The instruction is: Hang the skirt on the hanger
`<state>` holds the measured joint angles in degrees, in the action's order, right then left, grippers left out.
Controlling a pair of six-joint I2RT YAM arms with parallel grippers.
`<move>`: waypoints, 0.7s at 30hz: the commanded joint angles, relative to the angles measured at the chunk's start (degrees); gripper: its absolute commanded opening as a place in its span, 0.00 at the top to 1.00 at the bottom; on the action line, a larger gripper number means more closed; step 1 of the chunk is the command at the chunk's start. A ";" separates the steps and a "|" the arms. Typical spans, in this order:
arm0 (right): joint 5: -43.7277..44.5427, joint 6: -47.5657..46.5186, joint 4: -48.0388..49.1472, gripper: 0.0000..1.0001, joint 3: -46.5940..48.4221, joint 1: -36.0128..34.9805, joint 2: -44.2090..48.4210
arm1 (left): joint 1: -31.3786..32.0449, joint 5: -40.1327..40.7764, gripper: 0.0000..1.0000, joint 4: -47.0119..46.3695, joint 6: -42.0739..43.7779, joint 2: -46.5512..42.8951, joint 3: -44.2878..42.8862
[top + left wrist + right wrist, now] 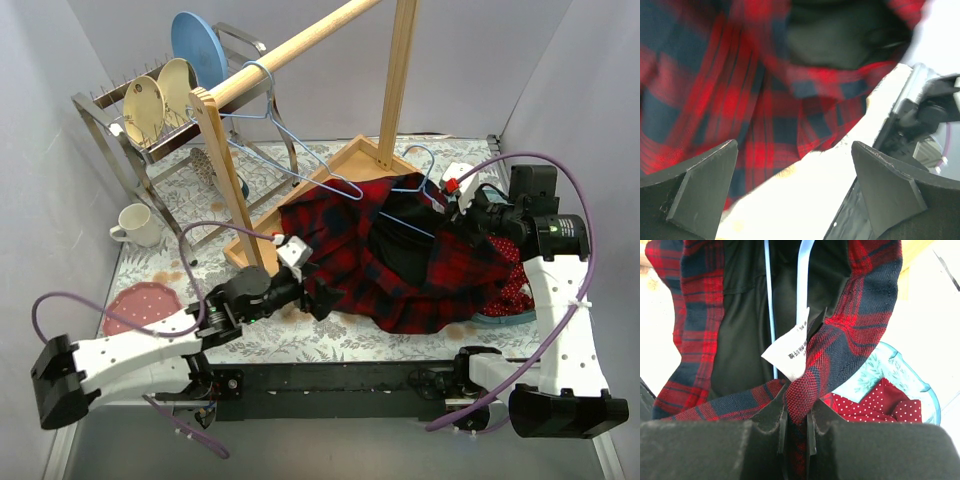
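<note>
The red and dark-blue plaid skirt (345, 245) hangs bunched from my right gripper, its black lining showing. A light-blue wire hanger (408, 224) lies across the skirt's opening, its hook sticking up at the far side. My right gripper (462, 215) is shut on the skirt's waistband (805, 390), beside a white label (787, 352). The hanger's wires (802, 280) run down inside the lining. My left gripper (320, 295) is open at the skirt's near-left edge. Its two fingers (705, 185) are spread wide over bare table, and the plaid hem (740, 90) lies just ahead.
A wooden clothes rack (230, 175) stands over the table with a second blue hanger (270, 100) on its rod. A dish rack with plates (160, 95), a mug (135, 222) and a pink plate (140, 300) sit at the left. A teal tray (912, 382) with red dotted cloth (880, 405) lies under the right arm.
</note>
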<state>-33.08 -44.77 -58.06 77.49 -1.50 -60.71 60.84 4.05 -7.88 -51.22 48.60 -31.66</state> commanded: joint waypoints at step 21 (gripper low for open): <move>-4.80 4.34 6.38 0.99 1.87 0.35 4.02 | 2.88 20.55 0.72 -21.66 -19.09 31.82 -8.77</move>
<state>-34.72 -41.93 -58.04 77.45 -1.50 -58.50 64.03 21.28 -29.23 -69.49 79.94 -38.98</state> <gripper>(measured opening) 0.171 0.388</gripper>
